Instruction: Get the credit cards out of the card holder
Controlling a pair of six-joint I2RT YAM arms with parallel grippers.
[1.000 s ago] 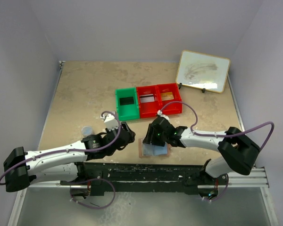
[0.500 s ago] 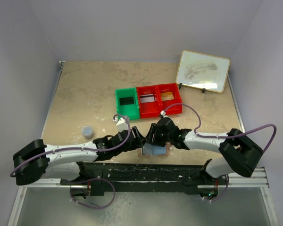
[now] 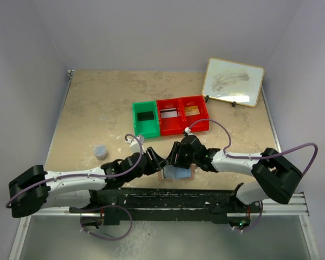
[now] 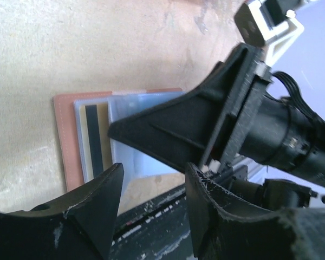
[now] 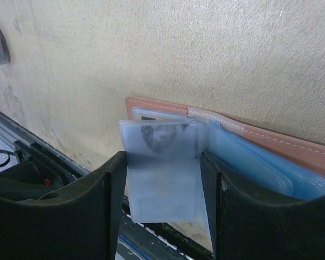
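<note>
Extraction step: the card holder (image 3: 177, 173) lies open at 6 o'clock of the red bins (image 3: 182, 115). The right gripper (image 5: 162, 216) seems clamped on its clear leaf (image 5: 162, 162). The left gripper (image 4: 151, 184), fingers apart at 9 o'clock, must pinch the striped credit card (image 4: 93, 141).

On the table (image 3: 97, 103), 3 bins are counted: 1 green bin (image 3: 135, 125), 1 middle red bin (image 3: 171, 128) and 1 right red bin (image 3: 197, 125). 1 card is counted in each: black card (image 3: 145, 116), white-grey card (image 3: 169, 113), gold card (image 3: 192, 110). 1 striped card (image 4: 95, 138) is counted inside the 1 card holder (image 3: 179, 174). 1 whiteboard (image 3: 233, 82) and 1 small round cap (image 3: 101, 151) are counted.
</note>
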